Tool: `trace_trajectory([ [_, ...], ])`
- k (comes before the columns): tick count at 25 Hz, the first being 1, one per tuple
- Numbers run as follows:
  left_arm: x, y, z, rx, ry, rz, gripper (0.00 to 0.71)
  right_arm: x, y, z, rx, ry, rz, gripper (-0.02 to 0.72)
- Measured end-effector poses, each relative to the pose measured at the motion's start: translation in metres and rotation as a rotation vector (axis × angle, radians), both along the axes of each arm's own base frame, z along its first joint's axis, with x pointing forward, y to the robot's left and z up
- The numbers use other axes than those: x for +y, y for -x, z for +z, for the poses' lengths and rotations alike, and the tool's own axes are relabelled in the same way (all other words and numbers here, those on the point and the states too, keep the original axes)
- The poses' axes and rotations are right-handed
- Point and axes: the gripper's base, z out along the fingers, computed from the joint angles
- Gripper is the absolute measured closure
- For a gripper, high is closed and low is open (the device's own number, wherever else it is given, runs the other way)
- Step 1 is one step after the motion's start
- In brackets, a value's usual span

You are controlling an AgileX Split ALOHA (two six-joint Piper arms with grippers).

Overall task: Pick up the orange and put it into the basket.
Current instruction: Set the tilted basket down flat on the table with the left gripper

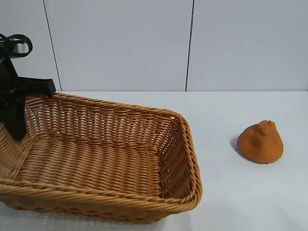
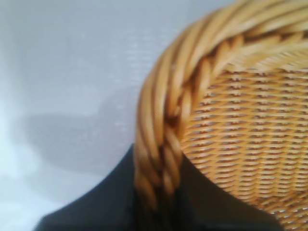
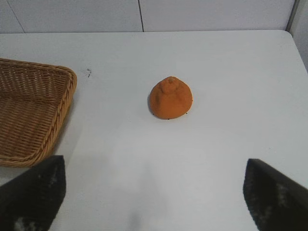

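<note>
1. Nearest the exterior camera sat the basket (image 1: 96, 159), its braided front rim filling the lower part of that view. I took it as my landmark.
2. Basket interior held nothing that I could see; woven floor and sloping walls were fully exposed.
3. I logged the orange (image 1: 260, 142) on the white table (image 1: 240, 202), well apart from the basket, off its right-hand end, resting on its broad base with the knobbly bump up. Nothing was touching it.
4. My left gripper (image 1: 19, 113) stood at the basket's far left corner, pointing steeply down. In the left wrist view its dark fingers (image 2: 110, 202) straddled the braided rim (image 2: 159, 144), one on the outside, one on the inside. Jaws were nearly closed and pinching that rim.
5. My right gripper (image 3: 154, 192) was out of the exterior frame. Its own wrist view showed both fingertips (image 3: 33, 192) spread wide with nothing between them, facing the orange (image 3: 170, 98) from a distance, with the basket's right end (image 3: 29, 110) off to one side.
</note>
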Motion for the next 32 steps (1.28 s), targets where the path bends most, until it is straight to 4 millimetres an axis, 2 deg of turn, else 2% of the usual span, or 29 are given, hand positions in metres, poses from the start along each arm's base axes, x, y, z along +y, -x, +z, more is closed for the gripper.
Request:
trace_trajectory([
  [10, -0.005, -0.017, 0.017, -0.05, 0.014, -0.013, 0.619, 0.0, 0.0, 0.0, 0.0, 0.0, 0.0, 0.01],
  [14, -0.009, -0.026, 0.007, -0.005, 0.015, -0.015, 0.619, 0.0, 0.0, 0.0, 0.0, 0.0, 0.0, 0.01],
  [22, -0.01, -0.034, 0.002, -0.01, 0.018, -0.027, 0.619, 0.0, 0.0, 0.0, 0.001, 0.0, 0.0, 0.01],
  [26, -0.005, -0.039, -0.009, 0.008, 0.015, -0.013, 0.619, 0.0, 0.0, 0.0, 0.001, 0.0, 0.0, 0.01],
  [32, 0.009, -0.044, -0.009, 0.002, 0.039, 0.017, 0.619, 0.0, 0.0, 0.0, 0.001, 0.0, 0.001, 0.01],
])
